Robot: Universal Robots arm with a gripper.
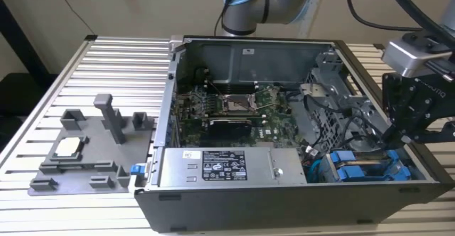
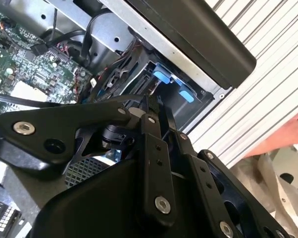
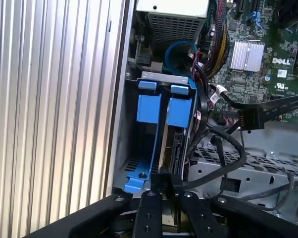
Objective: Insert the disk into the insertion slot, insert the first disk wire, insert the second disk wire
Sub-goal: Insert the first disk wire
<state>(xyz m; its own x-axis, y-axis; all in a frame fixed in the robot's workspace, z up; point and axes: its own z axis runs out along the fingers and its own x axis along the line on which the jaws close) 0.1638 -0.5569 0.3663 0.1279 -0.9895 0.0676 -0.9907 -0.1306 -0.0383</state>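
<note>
The gripper of a robot arm hangs over the near corner of an open computer case, on the exterior view's right. The case lies on its side on a ribbed metal tabletop. In the first wrist view the jaws stand narrow, pinched on the plug end of a black cable at the rear edge of the disk, which is seen edge-on in its bright blue carrier. The disk sits well down in the insertion slot, the grey sheet-metal bay at the corner of the case. Just beside it, in the neighbouring bay, sits a second blue-fronted drive.

Black cables loop loose across the perforated metal floor next to the cage, and one flat connector hangs free above them, apart from both drives. Whether any wire is plugged into the disk cannot be told. Further inside lie the green motherboard and a finned heat sink, while the labelled power-supply box fills the near wall beside the cage. On the exterior view's left, well apart from the case, a grey moulded fixture rests on the tabletop.
</note>
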